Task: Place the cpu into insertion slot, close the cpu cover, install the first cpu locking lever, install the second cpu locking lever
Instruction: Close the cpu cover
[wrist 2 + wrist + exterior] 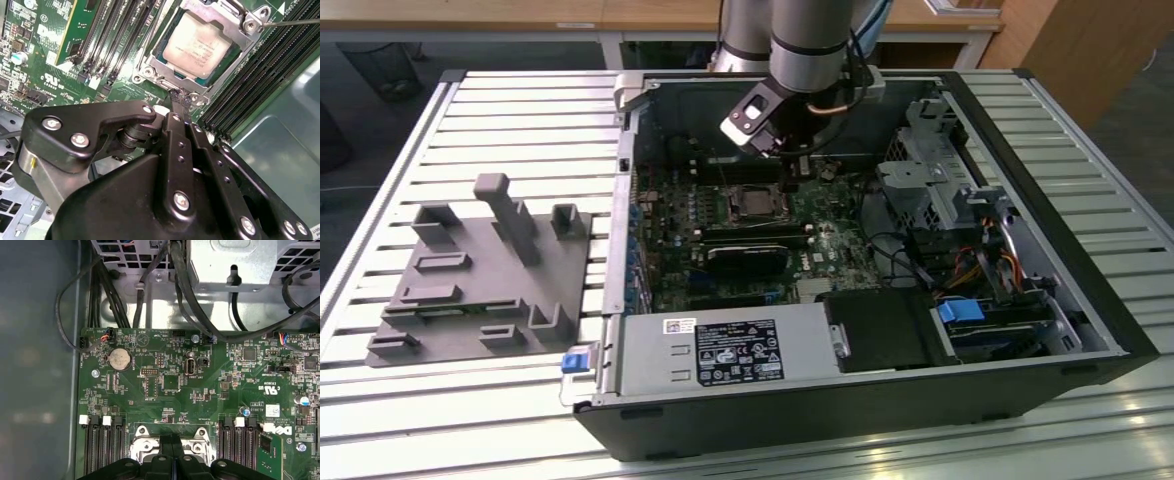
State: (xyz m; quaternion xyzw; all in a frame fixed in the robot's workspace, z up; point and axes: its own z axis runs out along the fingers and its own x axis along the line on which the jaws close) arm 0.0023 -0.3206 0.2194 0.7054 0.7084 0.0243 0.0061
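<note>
— Closest up, what's that black bulk in the second wrist view?
— That's the gripper, its two fingers drawn tight together, no gap between the tips and nothing that I can make out held between them. The tips are down at the edge of the insertion slot.
— And the cpu?
— The cpu lies flat in that slot, silver top up, and the cpu cover is folded down around it, the chip showing through its window.
— Any lever?
— A thin metal locking lever runs out from the cover's corner over the black memory slots; whether it is latched I cannot tell.
— Beyond the socket?
— In the first wrist view the green motherboard carries a coin cell, then black cables climb the case wall. In the exterior view the open computer case lies on a slatted table, with a grey fixture to the exterior view's left.
</note>
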